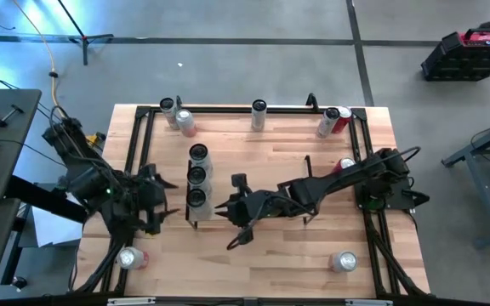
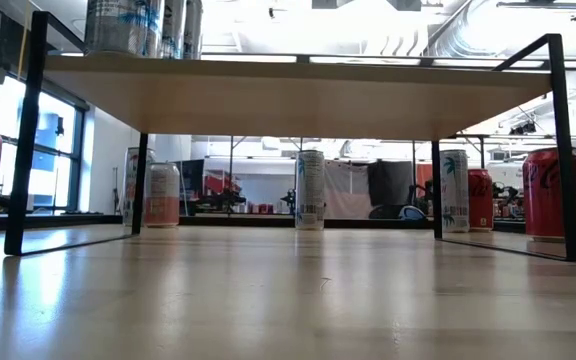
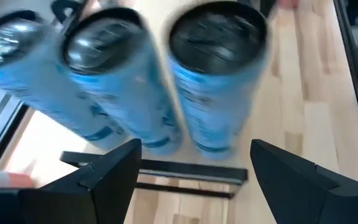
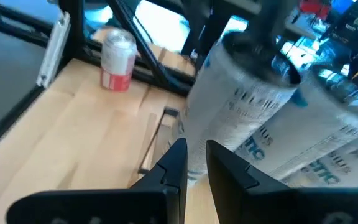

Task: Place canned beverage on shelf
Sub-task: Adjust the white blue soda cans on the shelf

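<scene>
Three tall blue-and-white cans (image 1: 197,175) stand in a row on the shelf (image 2: 298,92) at its left end, upright, close together. The shelf sits mid-counter (image 1: 313,255). Left pincer (image 1: 167,197) is just beside the row, fingers apart, holding nothing. Right pincer (image 1: 221,210) is on the row's other side, near the closest can, fingers nearly together and empty. Loose cans: several along the far edge, a red one (image 1: 131,257) at the near left corner, a silver one (image 1: 344,261) near the near right corner.
</scene>
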